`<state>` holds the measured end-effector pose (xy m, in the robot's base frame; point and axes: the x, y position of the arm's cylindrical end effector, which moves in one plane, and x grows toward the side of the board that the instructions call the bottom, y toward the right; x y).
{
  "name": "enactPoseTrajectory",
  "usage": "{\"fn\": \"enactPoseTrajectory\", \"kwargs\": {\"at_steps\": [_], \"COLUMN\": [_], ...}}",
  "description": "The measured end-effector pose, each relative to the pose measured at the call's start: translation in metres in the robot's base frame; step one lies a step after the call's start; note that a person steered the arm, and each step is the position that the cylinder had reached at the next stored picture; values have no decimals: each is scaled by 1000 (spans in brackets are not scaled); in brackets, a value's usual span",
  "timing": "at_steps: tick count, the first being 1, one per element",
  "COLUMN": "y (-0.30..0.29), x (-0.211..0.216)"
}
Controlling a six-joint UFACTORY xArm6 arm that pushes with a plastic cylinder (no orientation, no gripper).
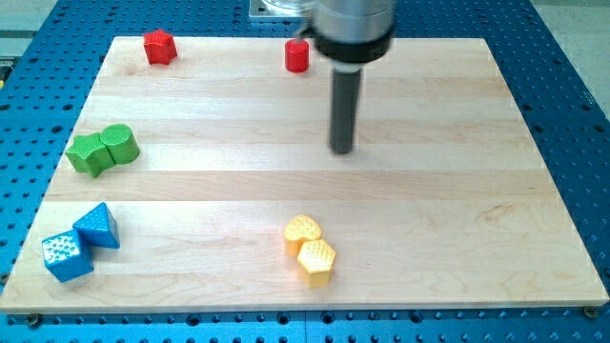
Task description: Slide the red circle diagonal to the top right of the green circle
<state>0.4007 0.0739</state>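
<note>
1. Red circle point(297, 56), a short upright cylinder, stands near the view's top edge of the wooden board point(429, 238), a little left of the middle.
2. My tip point(343, 150) rests on the board below and to the view's right of the red circle, apart from it and touching no block.
3. I carry no jaws or fingers at all, only the straight dark rod, so nothing is held and there is no opening to report.
4. The green circle point(119, 144) sits near the view's left edge, about halfway down the board, well apart from the red circle.
5. A second green block point(89, 153), of irregular shape, lies against the green circle on its left side, touching it.
6. A red star-like block point(159, 47) sits near the view's top left corner, well to the left of the red circle.
7. Two blue blocks sit at the view's bottom left: a blue triangular block point(98, 225) and, just below and left of it, a blue cube point(66, 255), the two touching.
8. Two yellow blocks lie near the view's bottom centre: a yellow heart point(302, 232) and, touching it on the lower right, a yellow hexagon point(316, 260).
9. My tip is well above the yellow pair and far to the right of both green blocks.
</note>
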Motion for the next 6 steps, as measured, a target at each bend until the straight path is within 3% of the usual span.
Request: {"fn": "enactPoseTrajectory", "kwargs": {"at_steps": [1,3,6], "y": [41,54,-165], "x": [-51,-160,-165]}}
